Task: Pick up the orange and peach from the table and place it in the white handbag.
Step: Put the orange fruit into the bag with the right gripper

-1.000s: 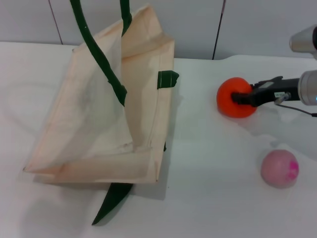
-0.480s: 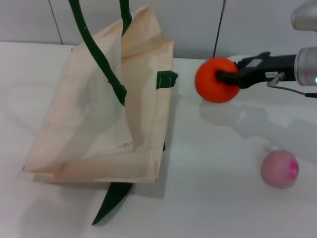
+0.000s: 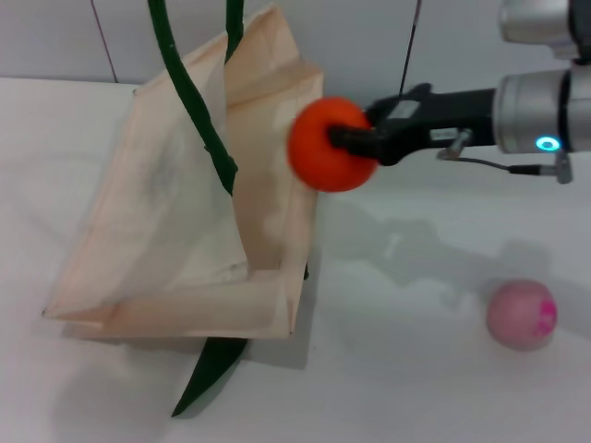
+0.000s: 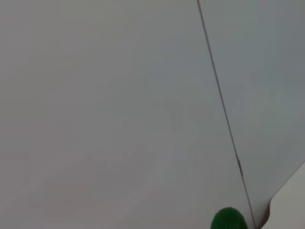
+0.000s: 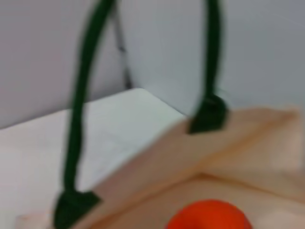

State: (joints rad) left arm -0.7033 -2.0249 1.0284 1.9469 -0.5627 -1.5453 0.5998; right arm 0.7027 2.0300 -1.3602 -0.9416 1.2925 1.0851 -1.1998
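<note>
right gripper (image 3: 355,140) is clamping the orange (image 3: 328,146) aloft over the white handbag (image 3: 185,221) rim at its 3 o'clock edge. peach (image 3: 522,314) is sitting on the table at 4 o'clock. risk: releasing now could bounce the orange off the rim. left gripper is unseen.

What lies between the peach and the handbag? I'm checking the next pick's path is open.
In the head view, only bare white table separates the peach from the white handbag; the right gripper carries the orange above, by the bag's rim.
</note>
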